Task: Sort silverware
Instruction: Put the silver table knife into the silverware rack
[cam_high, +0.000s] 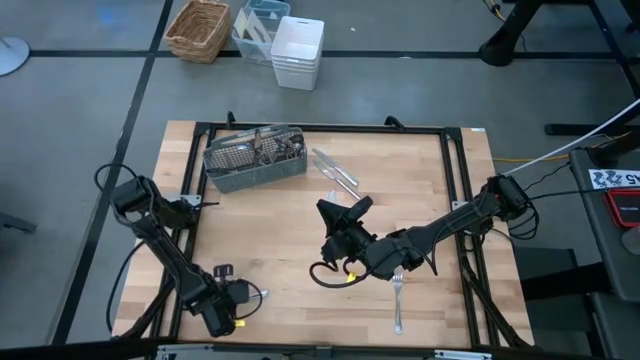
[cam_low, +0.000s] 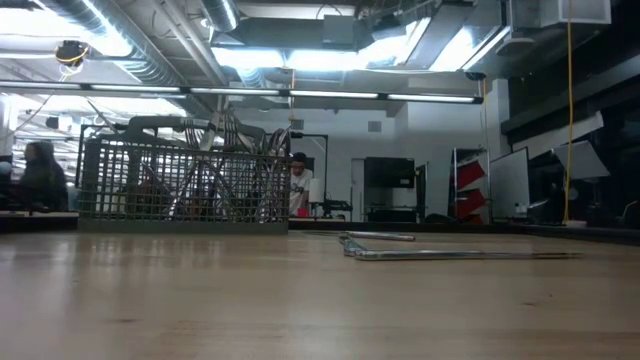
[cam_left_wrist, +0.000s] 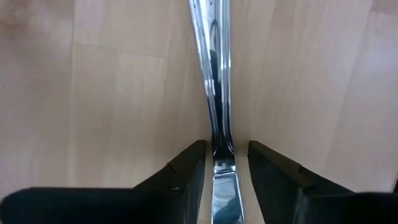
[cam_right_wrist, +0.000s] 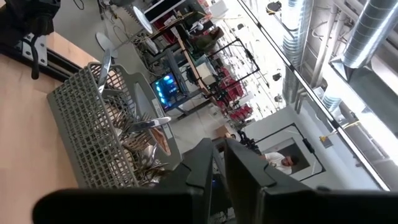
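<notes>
The left gripper (cam_left_wrist: 225, 148) is low over the front left of the table. Its fingers are open on both sides of one piece of silverware (cam_left_wrist: 214, 74), not squeezing it. The piece lies flat and points straight away from the gripper. The right gripper (cam_high: 345, 215) waits mid-table, farther off, with its fingers almost together and nothing seen in them.

Both arms are dark, near-black, built of slim jointed links with bulkier blocks at the joints. Black cables loop along each arm. The right arm (cam_high: 455, 222) carries a small yellow mark near its wrist; the left arm (cam_high: 165, 250) shows one by its end. The fingers (cam_left_wrist: 180, 177) are matte black wedges with angular, stepped faces.
</notes>
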